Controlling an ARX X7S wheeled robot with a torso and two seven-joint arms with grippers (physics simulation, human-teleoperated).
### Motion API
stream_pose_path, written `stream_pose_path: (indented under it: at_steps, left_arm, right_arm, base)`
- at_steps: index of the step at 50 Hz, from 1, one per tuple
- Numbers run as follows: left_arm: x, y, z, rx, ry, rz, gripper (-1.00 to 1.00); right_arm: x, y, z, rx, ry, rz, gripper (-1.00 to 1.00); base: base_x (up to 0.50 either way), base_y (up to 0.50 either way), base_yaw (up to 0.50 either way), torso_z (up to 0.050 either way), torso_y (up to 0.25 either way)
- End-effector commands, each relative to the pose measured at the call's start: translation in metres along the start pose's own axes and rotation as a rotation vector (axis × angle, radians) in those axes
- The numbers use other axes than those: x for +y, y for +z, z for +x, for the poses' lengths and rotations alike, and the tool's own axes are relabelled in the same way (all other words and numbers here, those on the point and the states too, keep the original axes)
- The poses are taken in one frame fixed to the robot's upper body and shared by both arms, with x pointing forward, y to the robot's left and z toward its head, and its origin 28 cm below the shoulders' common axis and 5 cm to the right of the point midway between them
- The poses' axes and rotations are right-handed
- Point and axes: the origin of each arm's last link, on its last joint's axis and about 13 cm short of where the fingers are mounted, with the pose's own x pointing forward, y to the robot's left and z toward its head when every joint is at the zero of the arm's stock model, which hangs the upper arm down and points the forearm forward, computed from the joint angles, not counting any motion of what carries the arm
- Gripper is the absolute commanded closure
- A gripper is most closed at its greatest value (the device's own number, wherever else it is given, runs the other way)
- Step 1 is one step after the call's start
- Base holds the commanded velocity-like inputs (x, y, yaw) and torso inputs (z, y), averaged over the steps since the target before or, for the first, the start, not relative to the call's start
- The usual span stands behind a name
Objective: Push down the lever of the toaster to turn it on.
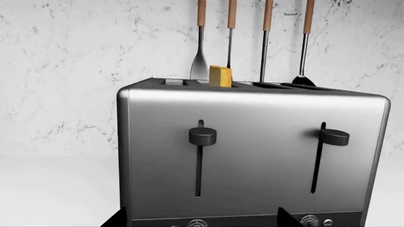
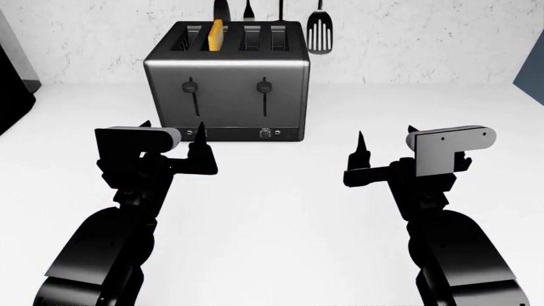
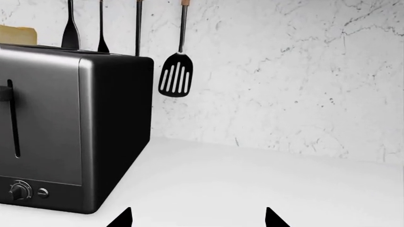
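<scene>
Far centre of the white tabletop [image 2: 272, 210]: the toaster [image 2: 227, 95] stands against the marbled wall, front facing the robot.
Lever: the lever [image 1: 203, 136], left of two alike, sits at the top of its vertical slot, not yet pushed down; the right-hand lever [image 1: 334, 137] is equally high.
Slot axis: upright, so the push should run straight down the toaster's face.
Left tool [image 2: 174, 131]: empty, its fingers spread, near side of the toaster, low and slightly left of the lever; the lever lies farther off and higher.
Right tool [image 2: 384, 141]: empty and spread too, well right of the toaster.
Nearer arm: the left, by judgement, its wrist view squarely on the front.
Also seen: a yellow slice [image 1: 220, 75] in a slot; utensils hanging behind.
</scene>
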Motion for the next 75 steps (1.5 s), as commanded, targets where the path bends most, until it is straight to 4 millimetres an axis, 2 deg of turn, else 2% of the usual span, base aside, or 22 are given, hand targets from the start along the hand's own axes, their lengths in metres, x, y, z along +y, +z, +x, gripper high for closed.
stream_pose_path:
  at_steps: [1,6,15,26,27,38,52,75]
  left_arm:
    - [0.0,-0.001,0.001,0.004,0.0,-0.001,-1.0]
    - [0.001,0.007,0.006,0.001,0.012,-0.021,-1.0]
    - [0.0,0.032,0.039,-0.034,-0.007,-0.048,-1.0]
    - [-0.002,0.047,0.063,-0.063,-0.028,-0.01,-1.0]
    - [-0.002,0.047,0.065,-0.061,-0.03,-0.006,1.0]
    - [-0.004,0.041,0.086,-0.032,-0.03,0.017,1.0]
    - [-0.002,0.027,0.1,0.005,-0.011,0.037,1.0]
    - [-0.004,-0.004,0.086,0.09,-0.027,0.052,1.0]
  right_arm:
    - [-0.001,-0.001,0.0,-0.006,-0.004,0.003,-1.0]
    - [0.0,-0.004,0.001,-0.004,-0.003,0.006,-1.0]
    - [-0.001,-0.009,0.0,0.001,-0.006,0.016,-1.0]
    - [-0.001,-0.009,0.001,0.002,-0.008,0.018,-1.0]
    - [-0.001,-0.01,0.001,0.002,-0.008,0.019,-1.0]
    - [-0.003,-0.009,-0.001,-0.001,-0.013,0.019,-1.0]
    - [-0.004,-0.011,-0.001,0.004,-0.021,0.019,-1.0]
    - [-0.005,-0.013,-0.003,0.003,-0.025,0.027,-1.0]
  base:
    - [0.0,0.0,0.0,0.0,0.0]
    - [0.0,0.0,0.0,0.0,0.0]
    - [0.0,0.0,0.0,0.0,0.0]
    - [0.0,0.0,0.0,0.0,0.001]
    - [0.0,0.0,0.0,0.0,0.0]
    - [0.0,0.0,0.0,0.0,0.0]
    - [0.0,0.0,0.0,0.0,0.0]
    - [0.0,0.0,0.0,0.0,0.0]
